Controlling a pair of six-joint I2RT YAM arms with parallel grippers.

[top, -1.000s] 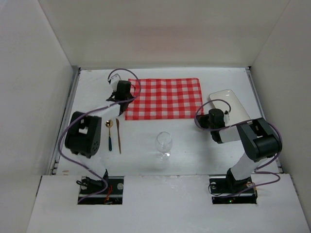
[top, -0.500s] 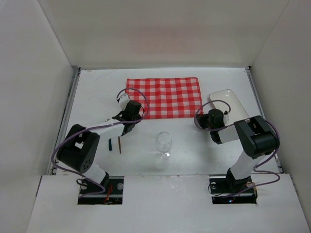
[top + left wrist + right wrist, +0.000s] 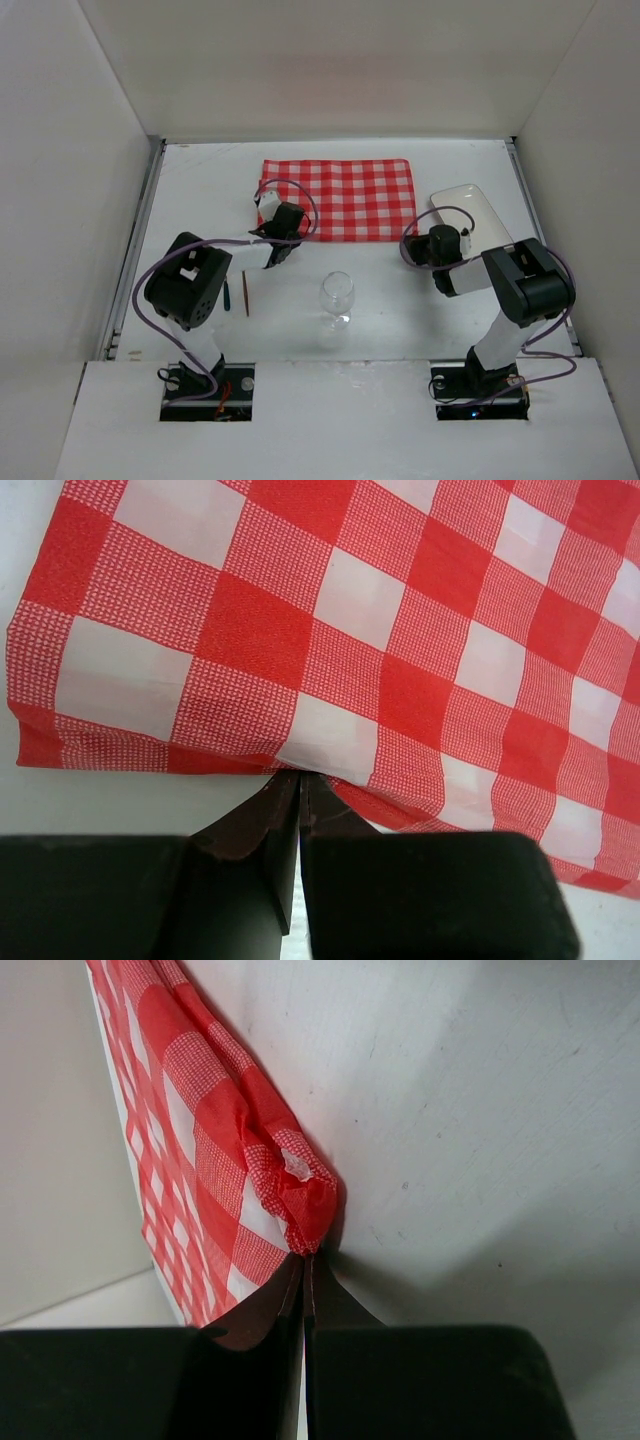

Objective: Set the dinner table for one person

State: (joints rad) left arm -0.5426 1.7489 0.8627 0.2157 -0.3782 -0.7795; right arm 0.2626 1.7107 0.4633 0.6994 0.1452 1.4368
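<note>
the table (image 3: pixel 200 180) fills the middle of the overhead view between the white walls, and everything sits on it. the cloth (image 3: pixel 338 200) lies flat in the upper middle of that view, its long axis running left to right across the frame.

both arms are at its near edge. the left gripper (image 3: pixel 299 780) has its jaws pressed together on the hem a little in from the lower left corner; in its wrist view the cloth spreads away toward the top of the frame and the corner shows at the left edge. the right gripper (image 3: pixel 305 1260) is pinched closed on the lower right corner, where the fabric is bunched into a small fold just above the fingertips.

so the two holds sit at either end of the same long edge, one arm each, neither nearer than the other. the move to come looks like a pull of that edge toward the bottom of the overhead frame, and it would need both grippers to travel together to keep the edge straight.

the glass (image 3: pixel 337 293) stands in the lower middle, directly in that path, apart from the cloth. the plate (image 3: pixel 475 205) lies at the right, just beside the right wrist.
</note>
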